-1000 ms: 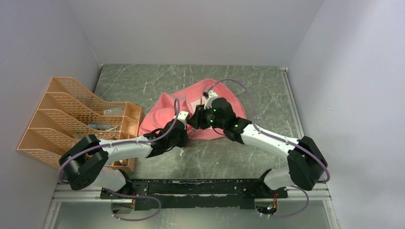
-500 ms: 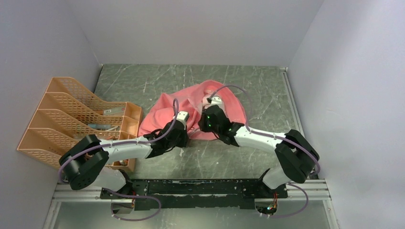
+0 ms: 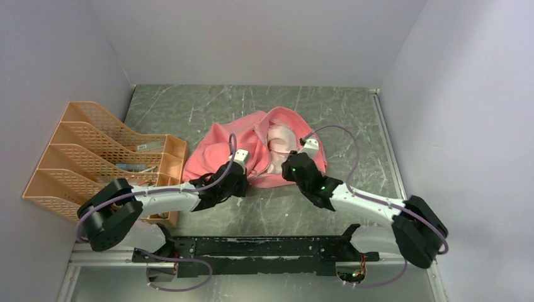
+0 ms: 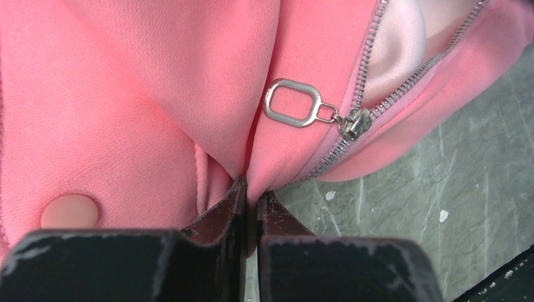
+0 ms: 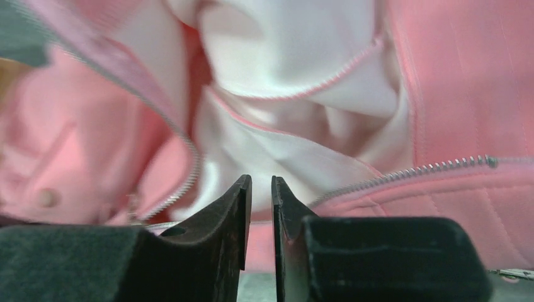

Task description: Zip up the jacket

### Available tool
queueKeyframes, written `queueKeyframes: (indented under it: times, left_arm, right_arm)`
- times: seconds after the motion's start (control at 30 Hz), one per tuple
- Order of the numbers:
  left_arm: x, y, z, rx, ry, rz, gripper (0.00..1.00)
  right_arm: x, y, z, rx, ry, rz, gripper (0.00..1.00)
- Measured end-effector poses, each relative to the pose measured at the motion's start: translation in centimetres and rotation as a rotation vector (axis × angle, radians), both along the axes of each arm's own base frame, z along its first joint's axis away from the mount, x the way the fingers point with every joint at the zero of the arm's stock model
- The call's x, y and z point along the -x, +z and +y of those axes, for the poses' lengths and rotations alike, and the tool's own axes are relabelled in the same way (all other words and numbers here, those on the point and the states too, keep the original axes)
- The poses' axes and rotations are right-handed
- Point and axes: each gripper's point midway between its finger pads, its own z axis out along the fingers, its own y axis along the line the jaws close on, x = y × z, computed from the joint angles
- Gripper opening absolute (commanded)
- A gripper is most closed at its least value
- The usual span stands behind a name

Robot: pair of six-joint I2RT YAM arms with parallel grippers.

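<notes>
The salmon-pink jacket (image 3: 217,148) lies crumpled mid-table, its front open and the pale lining (image 3: 280,137) showing. My left gripper (image 3: 247,178) is shut on a fold of the jacket's bottom hem (image 4: 220,126); its fingertips (image 4: 252,195) pinch the fabric just below the zipper slider (image 4: 354,123) and its ring pull tab (image 4: 291,102). My right gripper (image 3: 286,167) hovers at the jacket's near right edge. In the right wrist view its jaws (image 5: 261,182) stand a thin slit apart with nothing between them, facing the lining (image 5: 283,56) and a row of zipper teeth (image 5: 428,168).
An orange mesh file organizer (image 3: 94,151) stands at the left, close to the left arm. Grey walls close in the marbled table (image 3: 189,107) on the left, back and right. A round pink snap button (image 4: 69,211) sits on the jacket left of my left fingers.
My right gripper has drawn back from over the jacket's middle, down and to the right to its near edge, uncovering the open front and lining. The left gripper has stayed on the hem.
</notes>
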Motion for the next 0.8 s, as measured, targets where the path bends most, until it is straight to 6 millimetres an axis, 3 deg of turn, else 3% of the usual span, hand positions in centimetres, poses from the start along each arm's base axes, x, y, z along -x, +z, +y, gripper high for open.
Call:
queueKeyframes:
  times: [0.1,0.23,0.33,0.57,0.8]
  left_arm:
    - [0.1,-0.4,-0.1,-0.016,-0.002,-0.002,0.08]
    - [0.3,-1.1,-0.2,-0.039,-0.008,-0.002,0.08]
    - [0.4,-1.2,-0.3,-0.042,-0.01,-0.01,0.08]
    - [0.4,-1.7,-0.7,-0.068,-0.011,-0.04,0.08]
    - [0.5,-2.3,-1.0,-0.11,-0.015,-0.081,0.08]
  right_arm:
    - [0.2,3.2,1.0,-0.081,0.049,-0.054,0.31]
    - [0.5,6.9,3.7,-0.177,0.163,-0.078,0.42]
    - [0.9,7.3,5.2,-0.203,0.225,-0.054,0.45]
    - [1.5,4.3,8.7,-0.187,0.359,0.093,0.5]
    - [1.8,-0.2,8.9,-0.117,0.354,0.212,0.54]
